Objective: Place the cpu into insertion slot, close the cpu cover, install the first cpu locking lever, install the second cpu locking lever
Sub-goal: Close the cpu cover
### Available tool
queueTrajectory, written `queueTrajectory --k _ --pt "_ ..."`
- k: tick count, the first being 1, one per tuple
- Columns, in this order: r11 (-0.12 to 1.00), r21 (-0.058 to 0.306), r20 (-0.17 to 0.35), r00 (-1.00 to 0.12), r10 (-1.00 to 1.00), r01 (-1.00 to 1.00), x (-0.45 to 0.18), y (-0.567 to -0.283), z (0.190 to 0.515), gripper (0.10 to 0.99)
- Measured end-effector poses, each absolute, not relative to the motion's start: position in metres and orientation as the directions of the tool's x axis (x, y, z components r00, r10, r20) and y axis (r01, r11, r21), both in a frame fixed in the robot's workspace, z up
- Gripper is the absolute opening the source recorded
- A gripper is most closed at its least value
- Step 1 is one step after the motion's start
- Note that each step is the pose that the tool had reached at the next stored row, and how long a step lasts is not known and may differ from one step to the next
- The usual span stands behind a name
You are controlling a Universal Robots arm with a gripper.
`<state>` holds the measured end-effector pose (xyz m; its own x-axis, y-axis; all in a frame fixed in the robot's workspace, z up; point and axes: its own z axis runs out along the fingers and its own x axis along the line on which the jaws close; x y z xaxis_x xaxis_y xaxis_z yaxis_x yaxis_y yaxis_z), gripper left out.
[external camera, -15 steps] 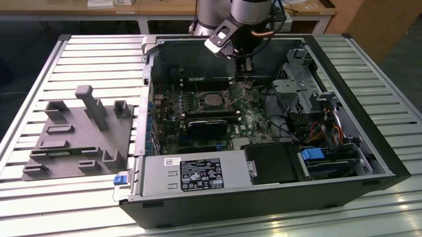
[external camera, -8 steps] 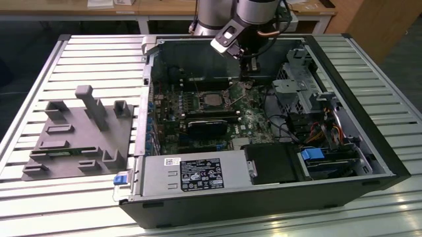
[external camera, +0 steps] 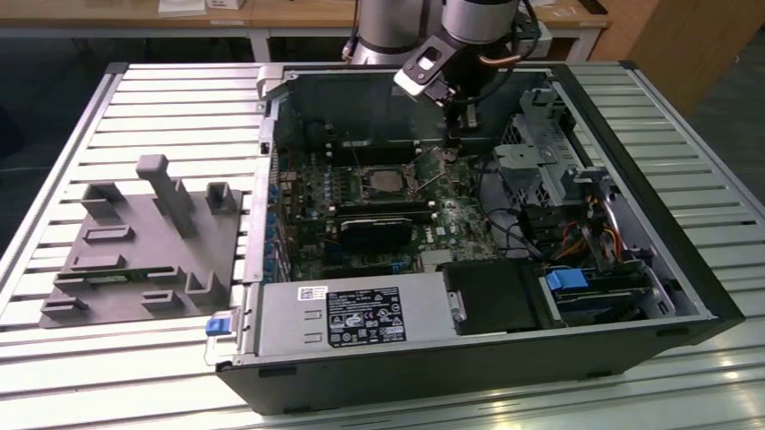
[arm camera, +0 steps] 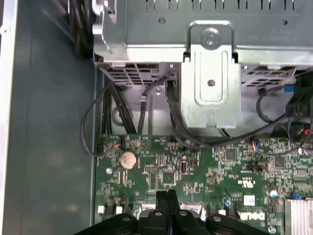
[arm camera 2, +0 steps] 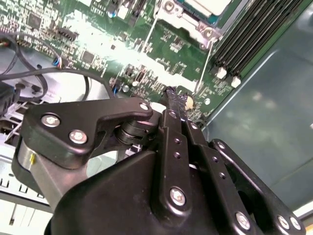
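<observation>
An open computer case [external camera: 395, 107] lies on its side with its green motherboard [external camera: 460, 219] facing up. The arm reaches down over the board's far edge, where the gripper [external camera: 457, 143] hangs just above the board.

In both wrist views the two black fingers are pressed flat together, with only a hairline seam between them and nothing visible in their grip.

The cpu [external camera: 385, 179], a small square with a pale metal top, sits in the insertion slot [external camera: 362, 184] around the middle of the board's far half. The silvery cpu cover [arm camera 2: 188, 18] appears to lie flat around it.

From the fingertips, the cpu lies inward from the far edge and toward the exterior view's left, near but clearly apart.

In the second wrist view a thin wire locking lever [arm camera 2: 203, 68] runs lengthwise from the socket's corner toward the fingertips. Its free end stops just beside them. I cannot tell whether they touch.
</observation>
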<state>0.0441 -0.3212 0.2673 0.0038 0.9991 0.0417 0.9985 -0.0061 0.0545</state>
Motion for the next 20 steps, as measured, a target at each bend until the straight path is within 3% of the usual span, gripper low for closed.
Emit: queueTrajectory --k 20 --pt "-0.006 0.054 0.036 0.004 0.999 0.999 0.053 -0.321 0.257 0.106"
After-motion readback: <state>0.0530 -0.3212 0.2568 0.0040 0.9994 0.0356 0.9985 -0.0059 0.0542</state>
